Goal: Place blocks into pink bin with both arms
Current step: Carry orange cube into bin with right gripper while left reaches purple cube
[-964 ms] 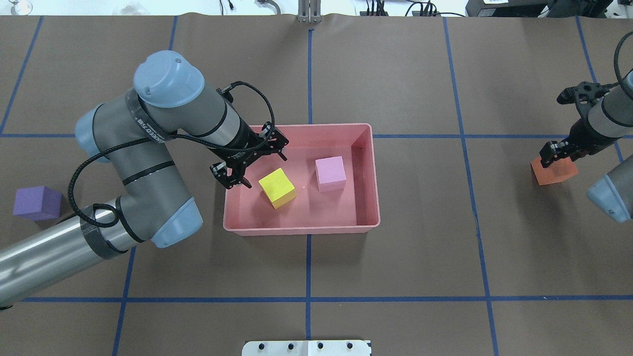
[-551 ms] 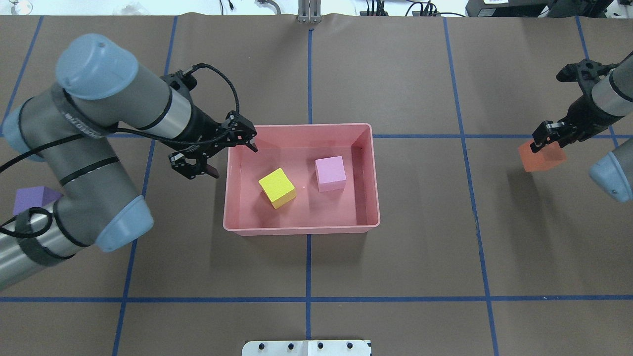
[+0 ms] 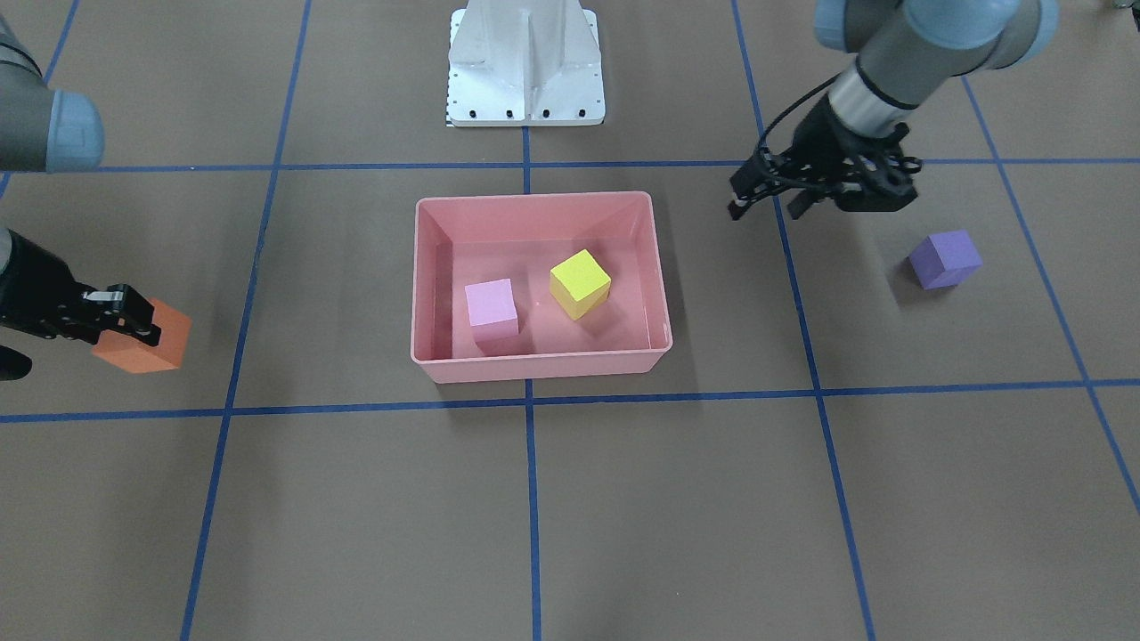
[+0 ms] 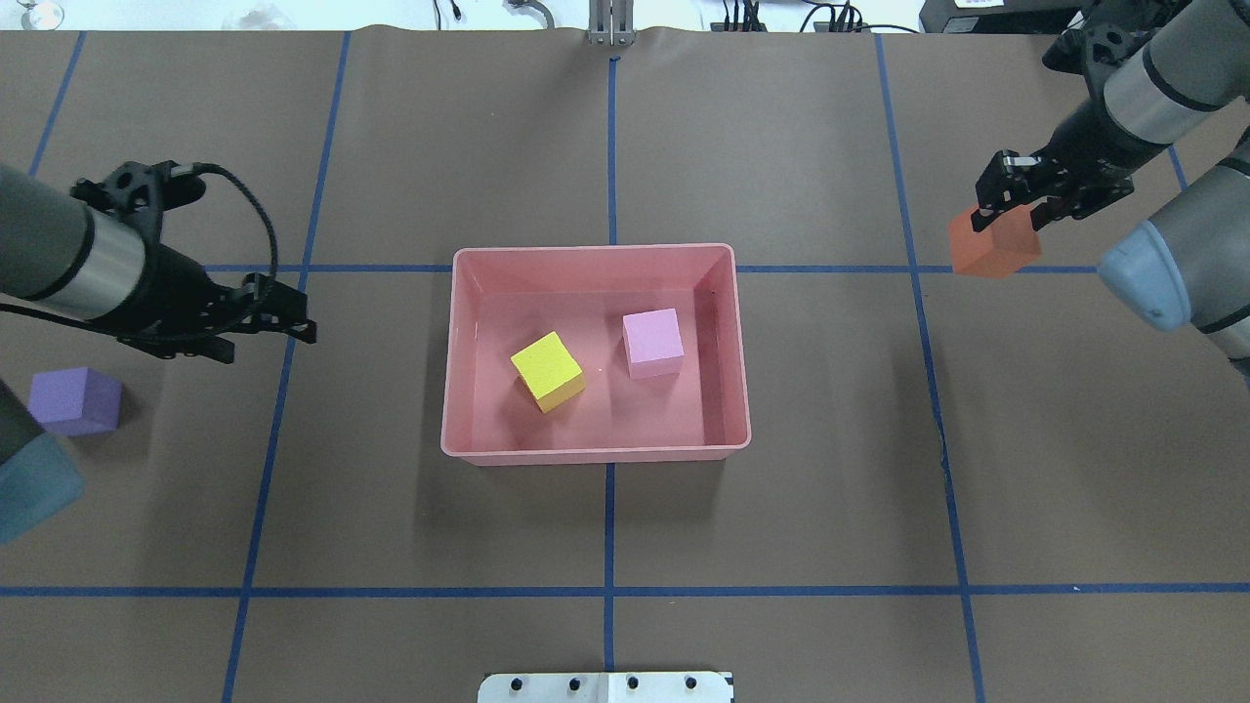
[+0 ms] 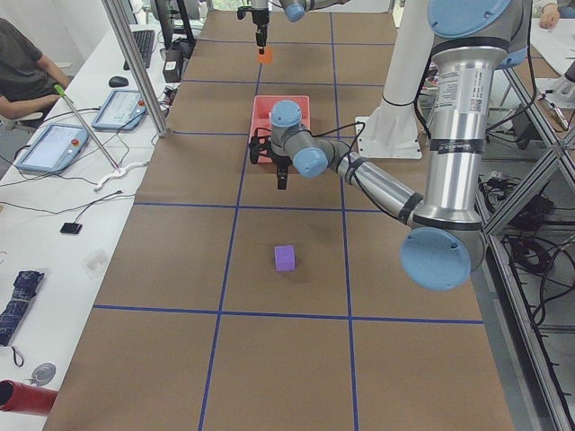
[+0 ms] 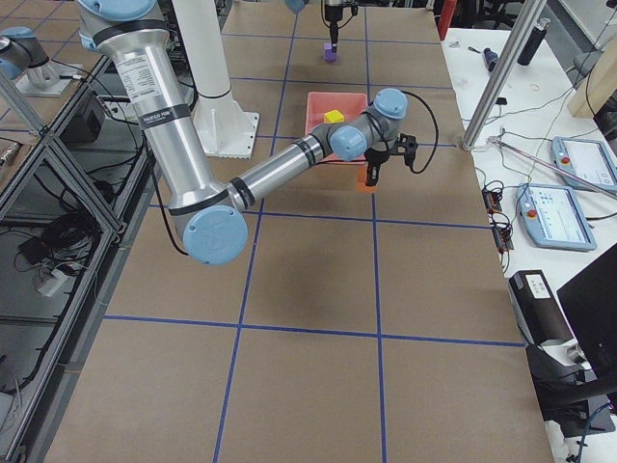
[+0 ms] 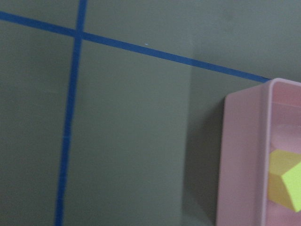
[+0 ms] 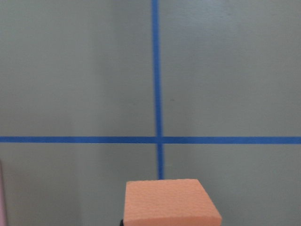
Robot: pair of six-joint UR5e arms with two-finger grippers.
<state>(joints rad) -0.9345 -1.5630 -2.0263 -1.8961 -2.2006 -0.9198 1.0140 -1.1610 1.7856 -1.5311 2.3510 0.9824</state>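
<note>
Now we see the pink bin [image 4: 596, 454] lying open side up, its long axis running side to side across the table. Inside it, the yellow-green cube [image 4: 548, 369] sits turned, with a corner toward the bin's robot-side wall. The light pink cube [image 4: 652, 341] sits near it, not touching, square to the walls. The left gripper [image 4: 298, 314], jaws apart and empty, hovers beyond the bin's left end, between the bin and the purple cube [image 4: 73, 400]. The right gripper [image 4: 1020, 207] is clamped on the orange cube [image 4: 994, 246], well off the bin's right end. A second ago the left gripper hung above the bin's left end, and the orange cube was farther from the bin.
</note>
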